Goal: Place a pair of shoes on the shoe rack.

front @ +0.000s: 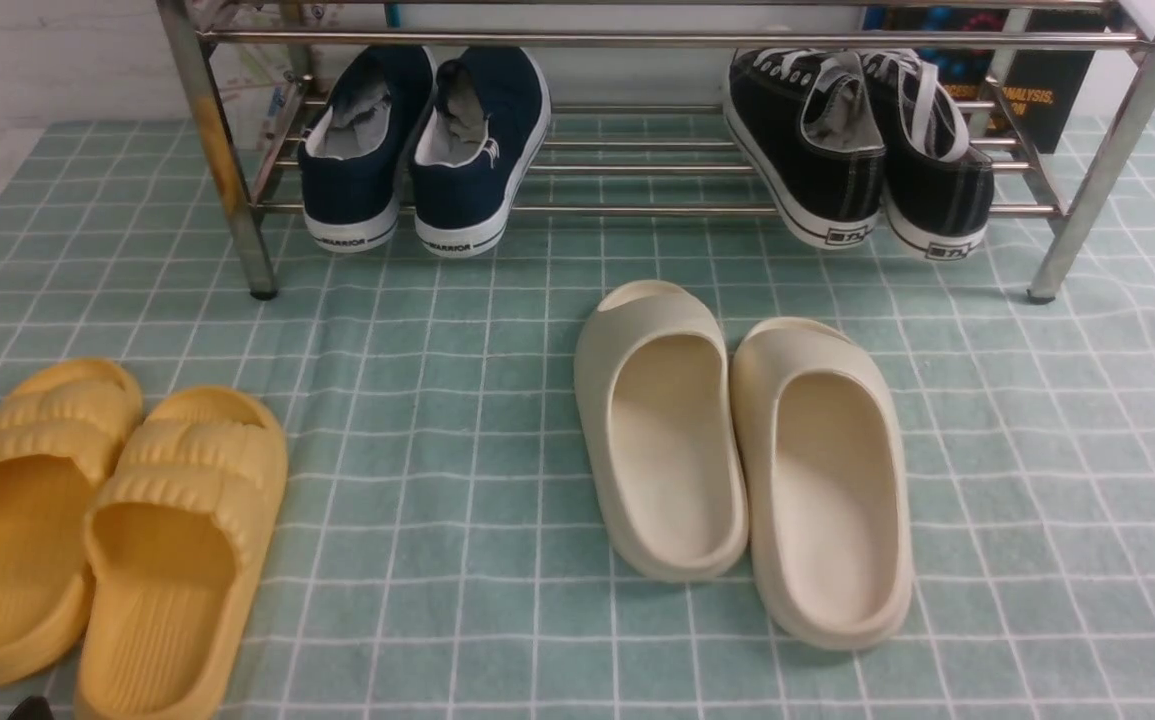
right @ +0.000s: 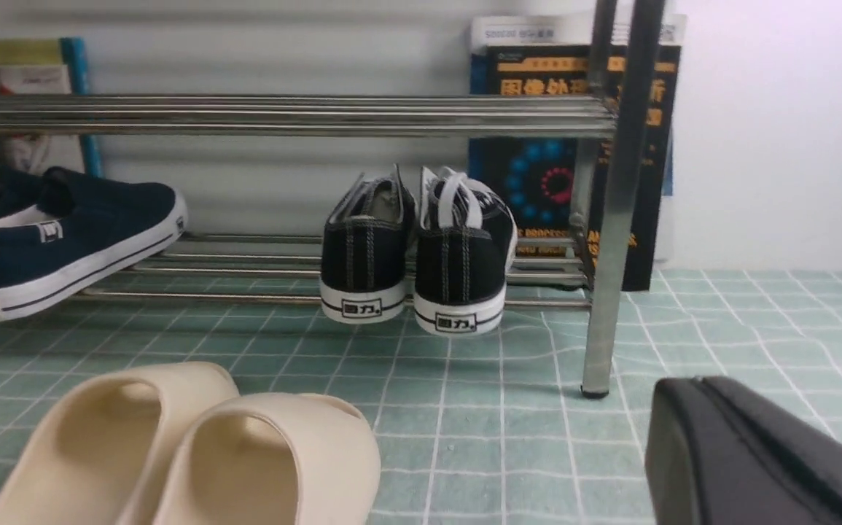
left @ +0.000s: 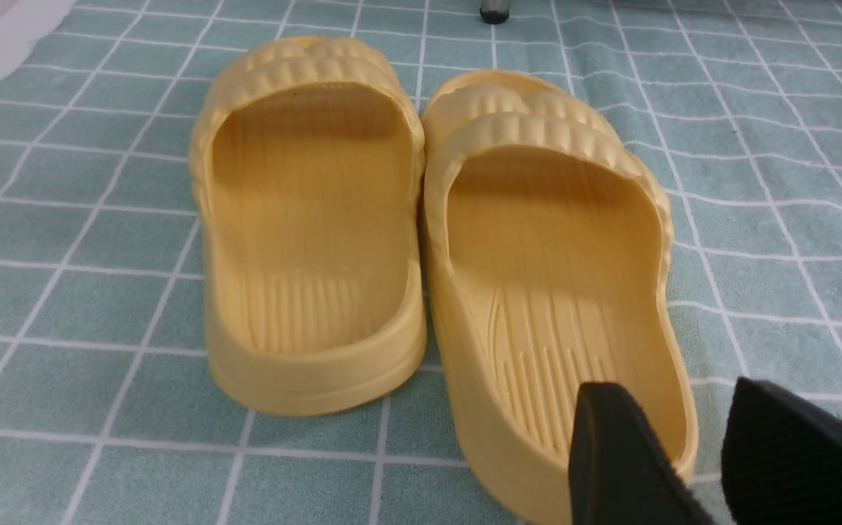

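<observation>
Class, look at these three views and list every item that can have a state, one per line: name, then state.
Black canvas sneakers with white laces: on the rack's lower shelf, heels overhanging.
Navy slip-on shoes with white soles: on the same shelf, left side.
Shiny steel-tube shoe rack: upright on the checked cloth.
Cream foam slides: on the cloth, side by side.
Yellow ribbed foam slides: on the cloth, side by side.
Left pincer: open, empty.
Right pincer: shut, empty.

Yellow slides [front: 97, 530], cream slides [front: 737, 460] on checked cloth [front: 437, 500].
</observation>
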